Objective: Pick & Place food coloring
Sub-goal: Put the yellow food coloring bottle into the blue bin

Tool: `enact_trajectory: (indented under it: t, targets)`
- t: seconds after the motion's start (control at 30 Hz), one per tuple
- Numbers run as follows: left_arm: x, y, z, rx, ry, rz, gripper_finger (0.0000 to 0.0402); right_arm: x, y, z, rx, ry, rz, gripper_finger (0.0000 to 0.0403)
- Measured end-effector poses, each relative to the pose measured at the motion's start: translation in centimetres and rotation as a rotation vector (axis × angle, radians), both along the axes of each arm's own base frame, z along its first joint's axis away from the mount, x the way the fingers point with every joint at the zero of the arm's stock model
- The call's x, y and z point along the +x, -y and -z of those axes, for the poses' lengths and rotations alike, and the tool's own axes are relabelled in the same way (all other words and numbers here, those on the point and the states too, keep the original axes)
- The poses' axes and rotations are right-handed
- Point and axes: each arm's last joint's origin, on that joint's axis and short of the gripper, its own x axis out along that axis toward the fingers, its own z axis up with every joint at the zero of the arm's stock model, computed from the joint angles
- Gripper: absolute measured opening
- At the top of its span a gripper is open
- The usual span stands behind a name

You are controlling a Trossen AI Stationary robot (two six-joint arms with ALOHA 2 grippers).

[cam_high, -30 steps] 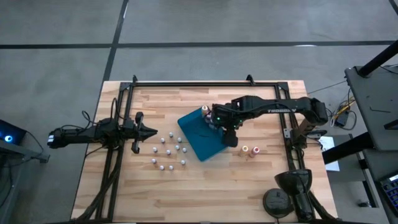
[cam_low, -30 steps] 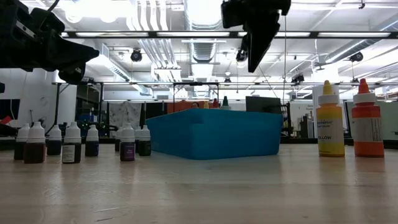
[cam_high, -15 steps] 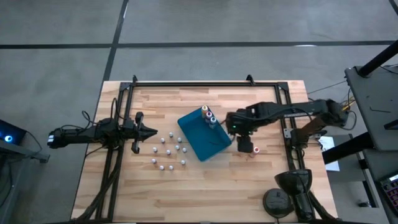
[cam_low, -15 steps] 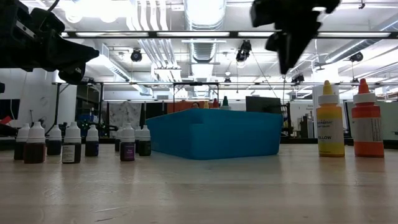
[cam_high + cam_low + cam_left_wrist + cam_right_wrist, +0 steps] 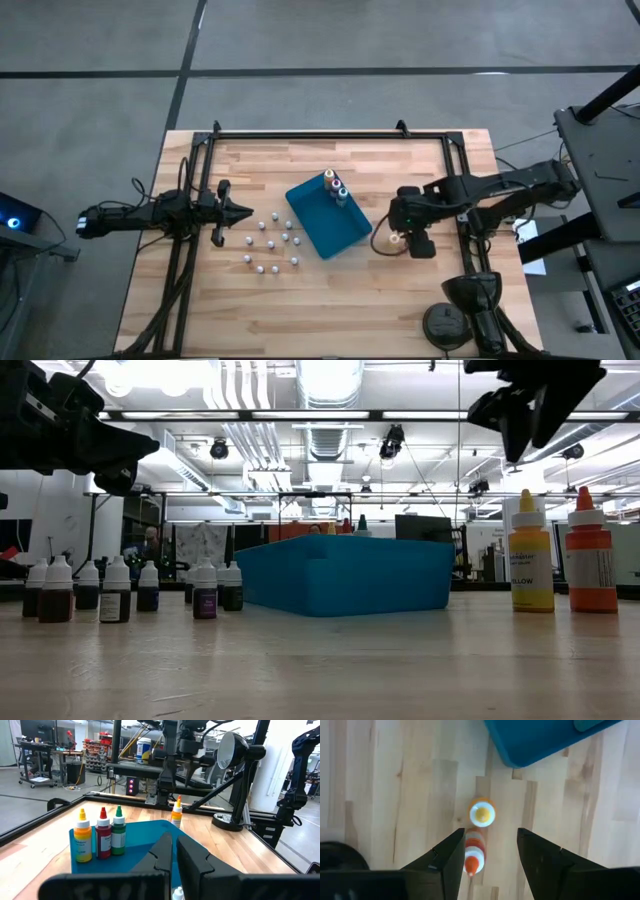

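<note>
The right gripper (image 5: 487,857), partly open, hangs above the orange bottle (image 5: 474,851) beside the yellow bottle (image 5: 482,813) on the counter (image 5: 395,780). Probably best: descend centred, avoid nudging yellow.

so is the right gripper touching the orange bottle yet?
Apart. The low view shows the right gripper hanging open, well above the orange bottle, with background visible between them. The right wrist view looks down on the bottle from above.
</note>
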Motion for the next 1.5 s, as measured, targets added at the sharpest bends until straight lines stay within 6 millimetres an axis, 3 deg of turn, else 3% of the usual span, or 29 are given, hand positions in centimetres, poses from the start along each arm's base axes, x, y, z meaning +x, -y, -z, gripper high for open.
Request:
enact_trajectory:
  t: [0.47,0.7,1.1,1.5]
  targets:
    - [0.0,0.0,0.0,0.000,0.000,0.000,0.0000,0.4,-2.1,0.3,0.015,0.024,-0.047,0.0169]
    - [0.0,0.0,0.0,0.000,0.000,0.000,0.0000,0.5,-2.1,0.4,0.013,0.033,-0.051,0.0169]
    - [0.0,0.0,0.0,0.000,0.000,0.000,0.0000,0.1,-1.9,2.6,-0.022,-0.013,-0.044,0.0169]
    - [0.0,0.0,0.0,0.000,0.000,0.000,0.0000,0.8,-1.4,2.2,-0.015,0.049,-0.037,0.0169]
